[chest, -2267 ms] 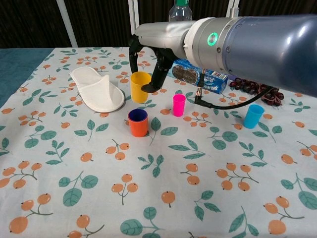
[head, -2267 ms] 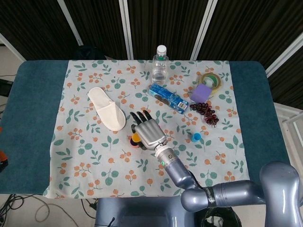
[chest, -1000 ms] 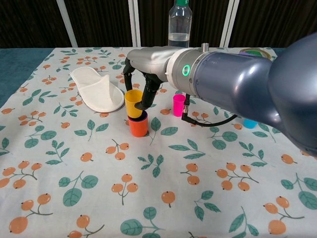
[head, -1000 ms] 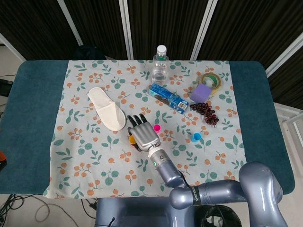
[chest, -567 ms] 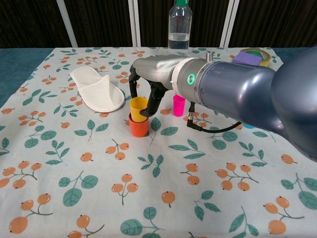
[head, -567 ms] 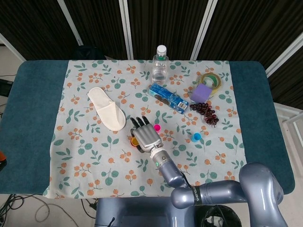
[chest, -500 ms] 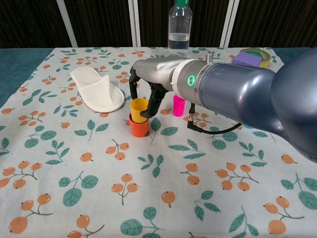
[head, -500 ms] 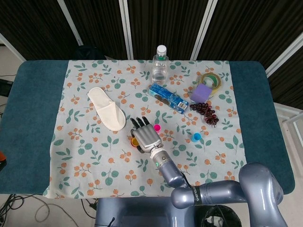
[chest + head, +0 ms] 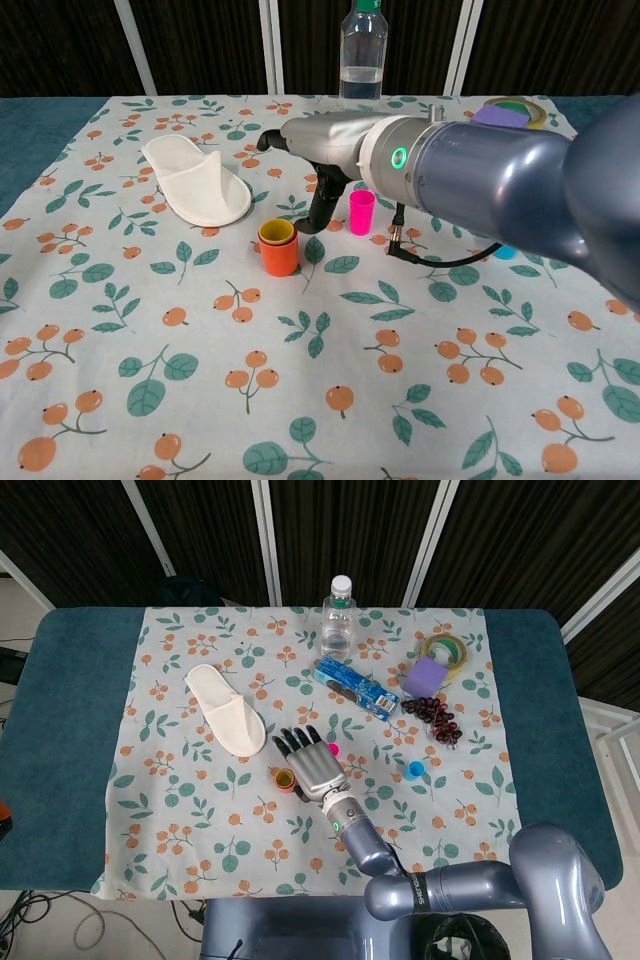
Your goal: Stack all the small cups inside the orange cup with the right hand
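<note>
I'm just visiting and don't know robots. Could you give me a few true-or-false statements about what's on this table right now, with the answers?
1. The yellow cup sits inside the orange cup. True.
2. The right hand is holding the pink cup. False: the pink cup stands alone on the cloth, and the hand holds nothing.
3. The white slipper lies to the left of the orange cup in the chest view. True.
4. The water bottle lies on its side. False: it stands upright at the far edge.
5. The blue cup is already stacked in the orange cup. False: it stands apart on the cloth.
</note>
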Motion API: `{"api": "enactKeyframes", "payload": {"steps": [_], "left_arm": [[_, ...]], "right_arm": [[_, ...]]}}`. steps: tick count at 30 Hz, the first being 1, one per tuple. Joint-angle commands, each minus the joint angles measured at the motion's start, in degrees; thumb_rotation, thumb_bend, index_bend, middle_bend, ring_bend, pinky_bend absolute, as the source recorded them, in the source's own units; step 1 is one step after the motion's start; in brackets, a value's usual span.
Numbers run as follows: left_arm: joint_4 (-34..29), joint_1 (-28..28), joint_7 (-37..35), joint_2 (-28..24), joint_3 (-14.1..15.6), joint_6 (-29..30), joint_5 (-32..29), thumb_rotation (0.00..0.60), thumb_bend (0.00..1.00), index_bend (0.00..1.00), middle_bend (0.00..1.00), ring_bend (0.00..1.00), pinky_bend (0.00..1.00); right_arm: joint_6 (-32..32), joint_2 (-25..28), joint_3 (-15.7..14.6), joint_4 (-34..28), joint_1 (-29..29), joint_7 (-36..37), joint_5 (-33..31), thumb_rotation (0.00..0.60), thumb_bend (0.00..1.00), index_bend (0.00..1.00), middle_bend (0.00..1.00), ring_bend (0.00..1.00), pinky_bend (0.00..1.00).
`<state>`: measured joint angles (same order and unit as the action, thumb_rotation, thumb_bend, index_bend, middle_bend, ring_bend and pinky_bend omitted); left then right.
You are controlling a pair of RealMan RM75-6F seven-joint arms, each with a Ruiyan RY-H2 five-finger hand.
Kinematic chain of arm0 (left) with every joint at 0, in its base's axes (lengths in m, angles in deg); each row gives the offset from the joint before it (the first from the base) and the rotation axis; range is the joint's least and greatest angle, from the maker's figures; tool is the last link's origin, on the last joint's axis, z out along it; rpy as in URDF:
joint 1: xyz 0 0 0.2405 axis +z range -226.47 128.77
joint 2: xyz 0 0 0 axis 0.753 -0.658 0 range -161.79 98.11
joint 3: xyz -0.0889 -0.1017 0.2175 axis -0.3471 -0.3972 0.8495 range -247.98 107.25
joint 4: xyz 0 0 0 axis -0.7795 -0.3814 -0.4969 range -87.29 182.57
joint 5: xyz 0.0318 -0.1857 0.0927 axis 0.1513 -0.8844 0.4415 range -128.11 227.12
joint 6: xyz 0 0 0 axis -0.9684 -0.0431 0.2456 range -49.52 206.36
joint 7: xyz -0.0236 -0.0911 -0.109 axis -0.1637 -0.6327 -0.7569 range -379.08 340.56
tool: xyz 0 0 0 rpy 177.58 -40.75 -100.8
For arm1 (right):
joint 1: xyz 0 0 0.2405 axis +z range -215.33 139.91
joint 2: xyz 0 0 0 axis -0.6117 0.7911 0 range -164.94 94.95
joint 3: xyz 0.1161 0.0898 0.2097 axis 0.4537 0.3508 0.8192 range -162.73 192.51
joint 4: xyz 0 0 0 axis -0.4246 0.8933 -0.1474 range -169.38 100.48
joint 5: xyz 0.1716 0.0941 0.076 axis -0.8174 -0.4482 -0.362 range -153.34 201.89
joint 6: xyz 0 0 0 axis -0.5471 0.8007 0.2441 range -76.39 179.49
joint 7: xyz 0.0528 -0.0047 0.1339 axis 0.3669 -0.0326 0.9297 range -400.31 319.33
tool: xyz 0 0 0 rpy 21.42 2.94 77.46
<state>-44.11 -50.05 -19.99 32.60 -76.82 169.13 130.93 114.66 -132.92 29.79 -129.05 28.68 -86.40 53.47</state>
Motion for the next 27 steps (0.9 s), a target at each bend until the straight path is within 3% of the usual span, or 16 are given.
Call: {"api": "enactKeyframes", "payload": {"steps": [1,7,13,20,27], "left_arm": [[-0.06,0.07,-0.12,-0.07,-0.01,0.06,-0.05,0.600,0.73,0.12,0.00,0.00,0.00],[-0.17,0.16,-0.34,-0.14,-0.20,0.00,-0.56,0.600,0.73,0.12,0.00,0.00,0.00],[-0.37,-0.01,0.84,0.26,-0.24,0.06,-0.51,0.600,0.73,0.12,0.00,0.00,0.00],[-0.53,-0.10,1.66,0.63,-0.15,0.09,-0.32,0.600,0.73,0.12,0.00,0.00,0.00],[-0.44,-0.04,1.48,0.65,-0.16,0.10,-0.40,0.600,0.73,0.12,0.00,0.00,0.00]], "right_arm": [[1.52,3.02,-0.22,-1.68,-1.44,-0.05,-0.09,0.600,0.42,0.00,0.00,0.00,0.07],[2.65,10.72,-1.97,-6.44,-4.79,-0.46,-2.71,0.600,0.42,0.00,0.00,0.00,0.07],[3.62,20.16,-7.65,-11.83,-11.41,3.00,2.52,0.600,0.42,0.00,0.00,0.00,0.07],[3.62,23.32,-11.94,-13.40,-15.92,6.38,8.93,0.600,0.42,0.00,0.00,0.00,0.06],[1.70,21.92,-13.14,-9.97,-17.88,8.36,8.87,0.600,0.42,0.00,0.00,0.00,0.06]]}}
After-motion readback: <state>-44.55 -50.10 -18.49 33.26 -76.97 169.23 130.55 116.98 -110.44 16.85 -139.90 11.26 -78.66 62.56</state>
